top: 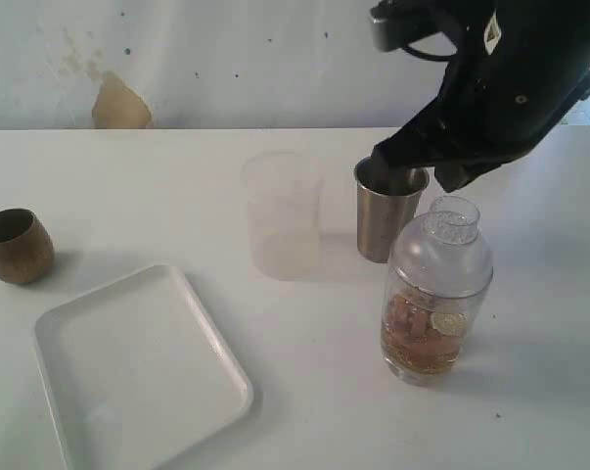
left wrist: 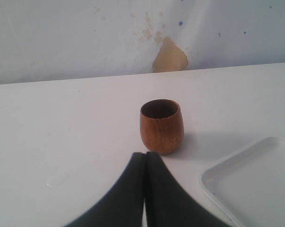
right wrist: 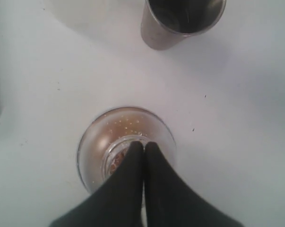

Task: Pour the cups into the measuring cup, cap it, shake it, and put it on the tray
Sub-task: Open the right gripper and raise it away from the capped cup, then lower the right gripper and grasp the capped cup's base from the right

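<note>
Far left: wooden cup [top: 16, 245], upright near the left border of the exterior view, open table [top: 128, 166] all round it. Inside dark, contents not discernible. Left claw [left wrist: 144, 155] pressed together on nothing, tips well above the table and well short of that cup, not touching. Bare white surface from there to the far edge, against a stained wall [top: 118, 103].

Next right: tray [top: 138, 377], flat, skewed to the table's edges, bare, near corner cut off by the bottom of the view. Well apart from the wooden cup, with free room along its far side.

Centre: frosted cup [top: 282, 211], upright, seemingly empty. Just beside it, across a narrow gap, the tumbler [top: 385, 230] (steel, upright), interior dark, nothing made out within.

Right: measuring cup [top: 436, 294], upright on the table in front of the tumbler, near but apart, not on the tray. Domed cap [top: 441, 257] seated on it, neck open at the top. Brown and pinkish pieces in the lower part. Right claw [right wrist: 143, 145] closed, gripping nothing, directly above the cap's neck; contact not discernible. Right arm [top: 500, 78] in from the upper right, overhanging the tumbler's rim.
</note>
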`<act>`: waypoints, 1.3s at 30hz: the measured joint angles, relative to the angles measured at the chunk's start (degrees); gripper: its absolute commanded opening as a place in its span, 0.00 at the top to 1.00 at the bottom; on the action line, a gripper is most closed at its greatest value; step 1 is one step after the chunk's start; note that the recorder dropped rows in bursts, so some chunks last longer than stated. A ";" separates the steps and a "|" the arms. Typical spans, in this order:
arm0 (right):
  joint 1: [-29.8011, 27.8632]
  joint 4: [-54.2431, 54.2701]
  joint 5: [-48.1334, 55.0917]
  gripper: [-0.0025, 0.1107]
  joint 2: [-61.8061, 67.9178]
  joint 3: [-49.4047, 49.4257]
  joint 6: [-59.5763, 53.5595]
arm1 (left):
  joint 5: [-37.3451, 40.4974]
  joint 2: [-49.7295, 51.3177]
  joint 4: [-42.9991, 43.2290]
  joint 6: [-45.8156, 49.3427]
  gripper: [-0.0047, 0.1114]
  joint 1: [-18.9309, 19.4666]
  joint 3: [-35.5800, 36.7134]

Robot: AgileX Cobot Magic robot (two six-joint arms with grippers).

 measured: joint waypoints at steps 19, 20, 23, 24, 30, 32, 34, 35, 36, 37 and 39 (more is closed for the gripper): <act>0.00 -0.03 -4.35 0.05 -12.10 -1.93 -3.52 | 0.00 0.00 0.00 0.00 0.96 0.00 0.00; 0.00 0.28 -5.81 0.05 -13.17 -1.81 -3.42 | 0.00 0.00 0.00 0.00 0.96 0.00 0.00; 0.00 1.63 -12.58 0.05 -17.99 0.79 -3.06 | 0.00 0.00 0.00 0.00 0.96 0.00 0.00; 0.00 2.12 -15.37 0.05 -20.06 2.44 -3.06 | 0.00 0.00 0.00 0.00 0.96 0.00 0.00; 0.00 4.54 -29.93 0.05 -33.49 17.75 -0.72 | 0.00 0.00 0.00 0.00 0.96 0.00 0.00; 0.00 5.32 -34.49 0.05 -37.46 24.20 -0.61 | 0.00 0.00 0.00 0.00 0.96 0.00 0.00; 0.00 5.33 -37.98 0.05 -40.03 29.17 -0.49 | 0.00 0.00 0.00 0.00 0.96 0.00 0.00; 0.00 5.58 -40.00 0.05 -41.07 32.78 -0.49 | 0.00 0.00 0.00 0.00 0.96 0.00 0.00; 0.00 5.82 -41.41 0.05 -41.48 35.06 -0.49 | 0.00 0.00 0.00 0.00 0.96 0.00 0.00; 0.00 6.33 -42.77 0.05 -41.61 37.81 -0.49 | 0.00 0.00 0.00 0.00 0.96 0.00 0.00; 0.00 7.25 -46.54 0.05 -41.72 42.85 -0.49 | 0.00 0.00 0.00 0.00 0.96 0.00 0.00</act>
